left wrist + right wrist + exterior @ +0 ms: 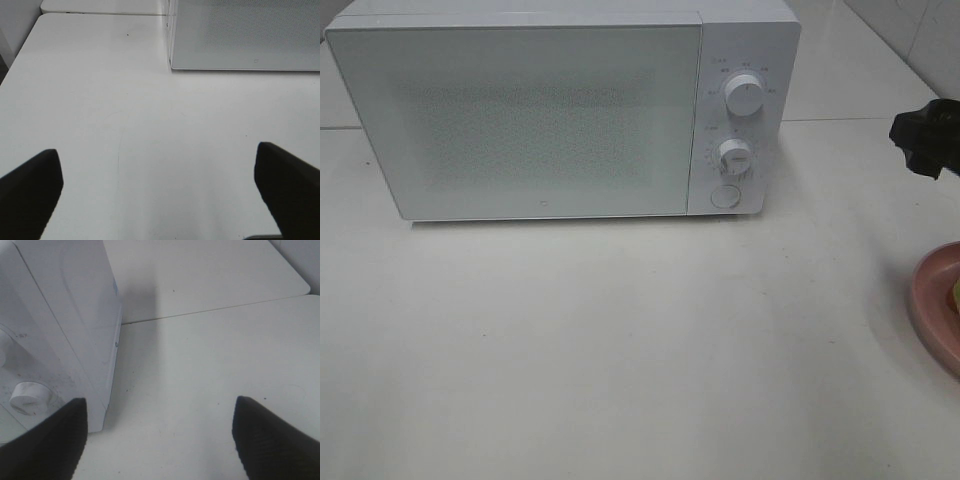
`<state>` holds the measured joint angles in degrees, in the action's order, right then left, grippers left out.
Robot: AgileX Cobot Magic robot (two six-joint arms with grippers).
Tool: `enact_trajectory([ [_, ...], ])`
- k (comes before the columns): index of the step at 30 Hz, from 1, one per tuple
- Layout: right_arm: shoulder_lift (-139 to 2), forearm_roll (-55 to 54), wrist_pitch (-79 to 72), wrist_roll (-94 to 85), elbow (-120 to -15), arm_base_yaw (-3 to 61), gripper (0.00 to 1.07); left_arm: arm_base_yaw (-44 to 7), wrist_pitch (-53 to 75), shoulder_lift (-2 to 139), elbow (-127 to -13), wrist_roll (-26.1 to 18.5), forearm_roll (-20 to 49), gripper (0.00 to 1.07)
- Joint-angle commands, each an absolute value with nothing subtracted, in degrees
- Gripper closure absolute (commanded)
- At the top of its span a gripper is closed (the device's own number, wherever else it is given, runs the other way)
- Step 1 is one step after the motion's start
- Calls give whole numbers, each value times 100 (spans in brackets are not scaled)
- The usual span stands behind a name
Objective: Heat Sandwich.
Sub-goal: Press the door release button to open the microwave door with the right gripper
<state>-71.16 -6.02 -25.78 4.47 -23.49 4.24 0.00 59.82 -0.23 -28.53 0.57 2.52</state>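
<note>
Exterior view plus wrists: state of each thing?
microwave, door shut
plate, on table, cut off by frame edge
sandwich, on plate, mostly out of frame
left gripper, jaws open, empty
right gripper, jaws open, empty

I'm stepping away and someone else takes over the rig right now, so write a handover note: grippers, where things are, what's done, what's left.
Left gripper: open, empty, over bare table near the microwave front.
Right gripper: open, empty, beside the microwave's knob side.
Sandwich: on the pink plate at the table's right edge; only a sliver shows.
Done: nothing visible; the door is shut.
To do: open the door, put the sandwich in, close it, set the knobs.
</note>
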Motion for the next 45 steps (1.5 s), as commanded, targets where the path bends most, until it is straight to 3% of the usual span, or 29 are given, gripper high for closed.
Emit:
enact_trajectory([
  [1,-7173,-1203,-3449,-57,-2045,796,31,-17,5924,-172,-2836,74,258,7],
  [16,-8262,-3249,-5220,-1369,-1868,2790,31,-17,5924,-172,-2836,74,258,7],
  [27,-9225,-4045,-6119,-1409,-1879,4005,31,-17,5924,-172,-2836,74,258,7],
  [36,-9614,-4337,-6240,-1444,-1982,4492,31,-17,5924,-172,-2836,74,258,7],
  [45,-9683,-4406,-6217,-1553,-2011,4544,31,-17,5924,-172,-2836,74,258,7],
])
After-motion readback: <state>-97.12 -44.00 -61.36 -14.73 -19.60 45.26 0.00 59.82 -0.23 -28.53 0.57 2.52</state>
